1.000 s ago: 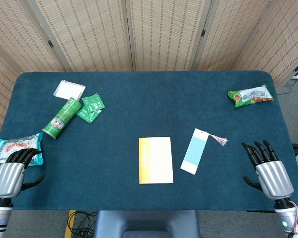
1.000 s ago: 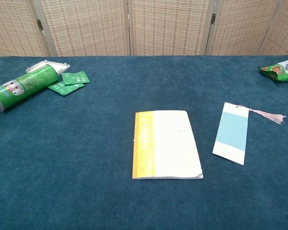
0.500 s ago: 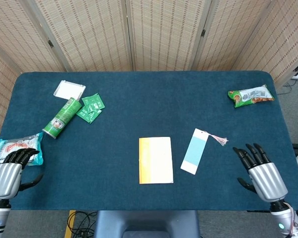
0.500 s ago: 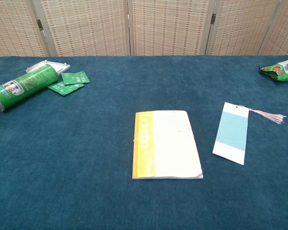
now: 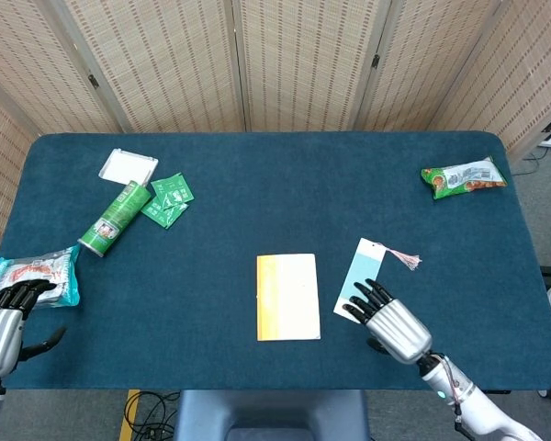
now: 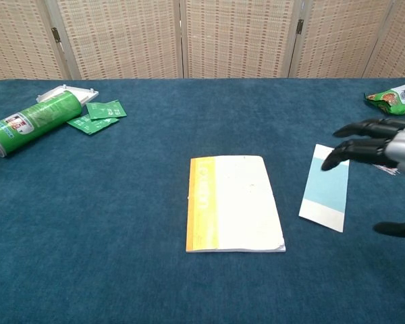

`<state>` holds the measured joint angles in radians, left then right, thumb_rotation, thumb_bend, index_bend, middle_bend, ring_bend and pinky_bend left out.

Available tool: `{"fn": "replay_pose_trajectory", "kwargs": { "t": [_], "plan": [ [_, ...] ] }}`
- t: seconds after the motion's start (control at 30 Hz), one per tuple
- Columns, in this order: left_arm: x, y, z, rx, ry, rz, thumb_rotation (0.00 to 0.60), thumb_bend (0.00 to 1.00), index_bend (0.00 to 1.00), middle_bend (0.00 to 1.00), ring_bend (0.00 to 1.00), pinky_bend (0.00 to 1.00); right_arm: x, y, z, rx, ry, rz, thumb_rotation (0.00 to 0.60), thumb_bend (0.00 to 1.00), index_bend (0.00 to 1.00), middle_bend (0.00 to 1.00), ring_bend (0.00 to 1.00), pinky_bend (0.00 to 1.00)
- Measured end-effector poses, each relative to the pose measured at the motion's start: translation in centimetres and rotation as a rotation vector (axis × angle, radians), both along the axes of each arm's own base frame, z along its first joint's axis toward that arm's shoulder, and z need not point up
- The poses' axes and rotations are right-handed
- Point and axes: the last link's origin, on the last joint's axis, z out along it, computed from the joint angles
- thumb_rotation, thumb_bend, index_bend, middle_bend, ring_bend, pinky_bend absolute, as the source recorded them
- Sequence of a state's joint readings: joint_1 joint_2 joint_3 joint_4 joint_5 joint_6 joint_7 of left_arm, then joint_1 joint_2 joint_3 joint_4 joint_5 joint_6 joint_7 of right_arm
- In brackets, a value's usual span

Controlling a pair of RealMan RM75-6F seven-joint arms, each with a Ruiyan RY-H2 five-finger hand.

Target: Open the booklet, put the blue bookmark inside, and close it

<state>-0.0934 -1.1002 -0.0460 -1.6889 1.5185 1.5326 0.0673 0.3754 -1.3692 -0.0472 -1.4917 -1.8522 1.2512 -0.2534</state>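
Note:
The booklet lies closed at the table's middle, cream cover with an orange spine strip on its left. Just to its right lies the blue bookmark, white at both ends, with a pink tassel. My right hand hovers open over the bookmark's near end, fingers spread and pointing toward the booklet, holding nothing. At the front left corner my left hand stays well above the table with its fingers loosely curled and nothing in them; the chest view does not show it.
A green can lies on its side at the back left beside green sachets and a white lid. One snack bag sits by my left hand, another at the back right.
My right hand has swept left from the table's right edge to above the bookmark's near end. The left hand has stayed at about the same height. Booklet and bookmark have not moved.

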Motion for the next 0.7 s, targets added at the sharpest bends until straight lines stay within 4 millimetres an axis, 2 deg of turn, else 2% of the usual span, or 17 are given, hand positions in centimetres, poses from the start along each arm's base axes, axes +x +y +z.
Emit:
{"fn": "replay_pose_trajectory", "kwargs": {
  "t": [0.27, 0.47, 0.7],
  "plan": [
    [-0.6, -0.5, 0.4, 0.009, 0.003, 0.023, 0.600, 0.24, 0.29, 0.26, 0.21, 0.25, 1.7, -1.9, -5.3, 0.094, 0.016, 0.075, 0.600, 0.06, 0.39, 0.31, 0.13, 0.16],
    [-0.9, -0.6, 0.4, 0.008, 0.003, 0.031, 0.600, 0.24, 0.29, 0.26, 0.21, 0.25, 2.6, -2.9, -7.5, 0.108, 0.004, 0.110, 0.600, 0.04, 0.42, 0.32, 0.15, 0.16],
    [-1.2, -0.6, 0.4, 0.006, -0.001, 0.037, 0.600, 0.24, 0.29, 0.26, 0.21, 0.25, 3.3, -3.7, -9.0, 0.119, 0.009, 0.135, 0.600, 0.04, 0.43, 0.32, 0.15, 0.16]
  ]
}}
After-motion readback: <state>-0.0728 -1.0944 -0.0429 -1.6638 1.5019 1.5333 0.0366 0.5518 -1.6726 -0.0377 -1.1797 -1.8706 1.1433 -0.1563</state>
